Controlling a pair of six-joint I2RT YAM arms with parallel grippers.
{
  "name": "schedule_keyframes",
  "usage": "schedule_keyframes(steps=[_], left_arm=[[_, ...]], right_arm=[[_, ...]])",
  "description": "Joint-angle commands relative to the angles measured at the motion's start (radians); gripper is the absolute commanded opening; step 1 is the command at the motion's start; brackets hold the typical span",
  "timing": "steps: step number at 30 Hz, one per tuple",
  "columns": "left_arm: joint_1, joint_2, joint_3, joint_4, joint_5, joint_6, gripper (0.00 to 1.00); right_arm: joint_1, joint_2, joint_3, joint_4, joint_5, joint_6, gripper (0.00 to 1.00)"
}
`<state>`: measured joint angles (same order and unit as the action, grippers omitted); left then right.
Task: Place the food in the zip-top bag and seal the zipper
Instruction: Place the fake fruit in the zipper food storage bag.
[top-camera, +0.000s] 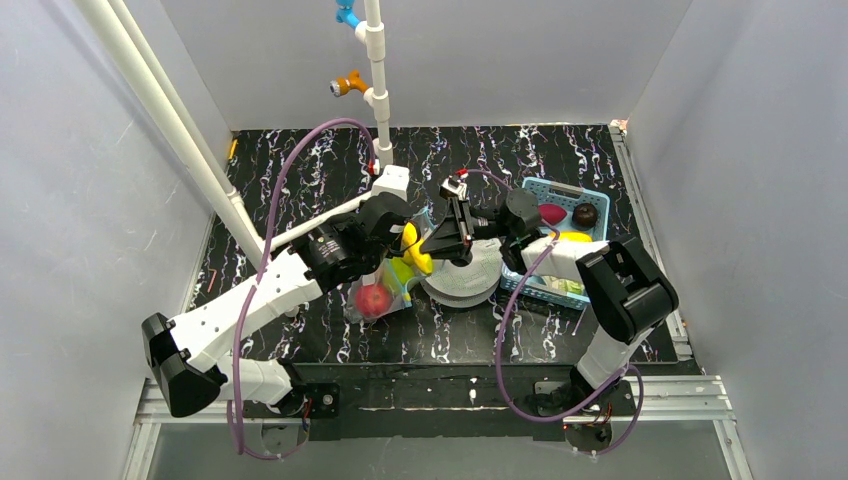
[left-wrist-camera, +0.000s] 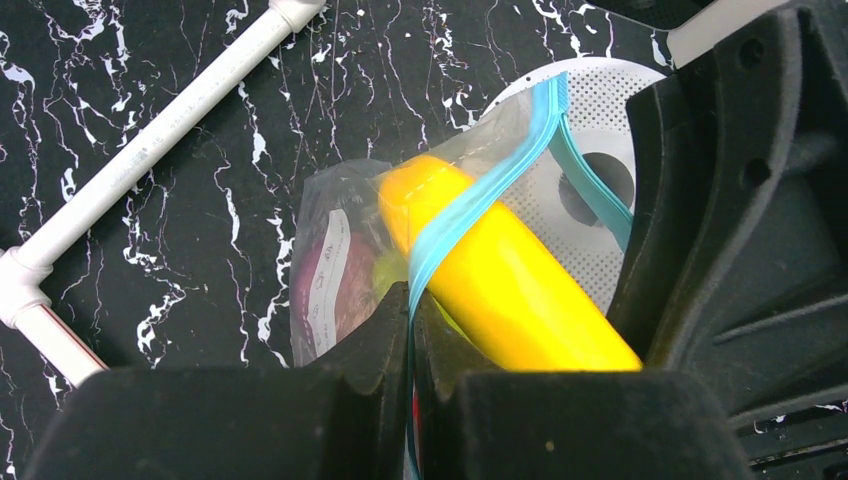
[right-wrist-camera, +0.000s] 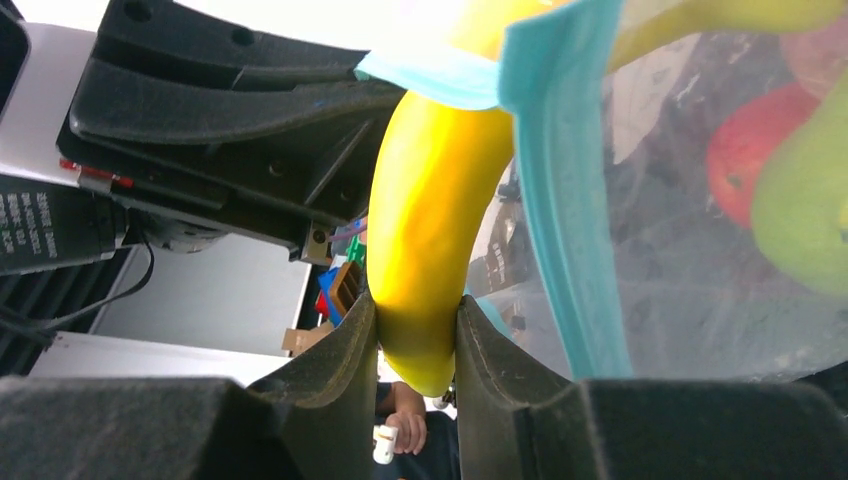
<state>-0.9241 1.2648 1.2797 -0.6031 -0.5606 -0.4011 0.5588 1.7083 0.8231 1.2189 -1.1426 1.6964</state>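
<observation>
The clear zip-top bag (top-camera: 383, 292) hangs between the arms over the dark table, its mouth upward. My left gripper (left-wrist-camera: 412, 302) is shut on the teal zipper (left-wrist-camera: 470, 205) at the mouth edge. My right gripper (right-wrist-camera: 415, 308) is shut on the lower end of the yellow banana (right-wrist-camera: 430, 200). The banana (left-wrist-camera: 500, 280) pokes partway through the bag's mouth, beside the left fingers. Through the plastic, a red apple (right-wrist-camera: 750, 150) and a green pear (right-wrist-camera: 805, 215) show inside the bag. In the top view both grippers (top-camera: 398, 238) (top-camera: 432, 240) meet above the bag, with the apple (top-camera: 373, 298) at its bottom.
A light-blue mesh basket (top-camera: 600, 200) at the right holds a red piece (top-camera: 552, 213), a dark round piece (top-camera: 585, 214) and a yellow piece (top-camera: 573, 237). A grey perforated disc (top-camera: 462, 278) lies under the grippers. A white pipe (top-camera: 190, 150) slants across the left.
</observation>
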Motion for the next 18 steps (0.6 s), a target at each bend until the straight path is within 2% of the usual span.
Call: schedule_keyframes(steps=[1,4,9,13,18], left_arm=[[0.004,-0.03,-0.005,-0.003,-0.006,-0.006,0.0],[0.004,-0.03,-0.005,-0.003,-0.004,-0.007,0.0],[0.003,-0.038,-0.012,-0.001,-0.003,-0.013,0.0],[0.004,-0.039,-0.011,-0.002,0.003,-0.01,0.0],[0.004,-0.04,-0.013,-0.001,0.002,-0.006,0.0]], right_arm=[[0.007,-0.059,0.05,-0.199,0.054,-0.143,0.28],[0.011,-0.084,0.069,-0.38,0.073,-0.259,0.35],[0.022,-0.143,0.114,-0.687,0.11,-0.504,0.57],[0.023,-0.159,0.111,-0.71,0.114,-0.526,0.68],[0.024,-0.173,0.105,-0.73,0.118,-0.543,0.7]])
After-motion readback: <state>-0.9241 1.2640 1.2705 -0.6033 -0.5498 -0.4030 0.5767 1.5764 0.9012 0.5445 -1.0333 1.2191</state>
